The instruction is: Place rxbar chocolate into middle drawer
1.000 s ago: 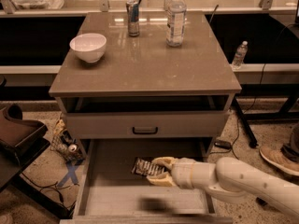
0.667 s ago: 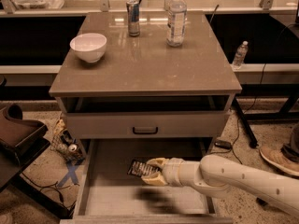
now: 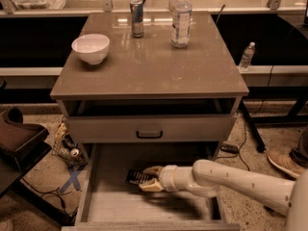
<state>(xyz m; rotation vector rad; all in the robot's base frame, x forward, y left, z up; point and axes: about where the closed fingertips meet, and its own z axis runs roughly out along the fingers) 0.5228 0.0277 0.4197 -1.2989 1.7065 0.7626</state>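
Note:
The middle drawer (image 3: 103, 203) is pulled out wide below the cabinet, its pale floor showing. My gripper (image 3: 149, 178) reaches in from the right, low over the drawer's floor at the middle. It is shut on the rxbar chocolate (image 3: 136, 177), a dark flat bar with light lettering that sticks out to the left of the fingers (image 3: 153, 170). The bar hangs just above or on the drawer floor; I cannot tell which.
A grey drawer front with a dark handle (image 3: 149, 134) sits just above the open drawer. On the cabinet top stand a white bowl (image 3: 90, 47), a can (image 3: 137, 18) and a water bottle (image 3: 181, 17). Clutter and cables lie on the floor at left.
My gripper has moved left and a little deeper into the drawer with the bar still held.

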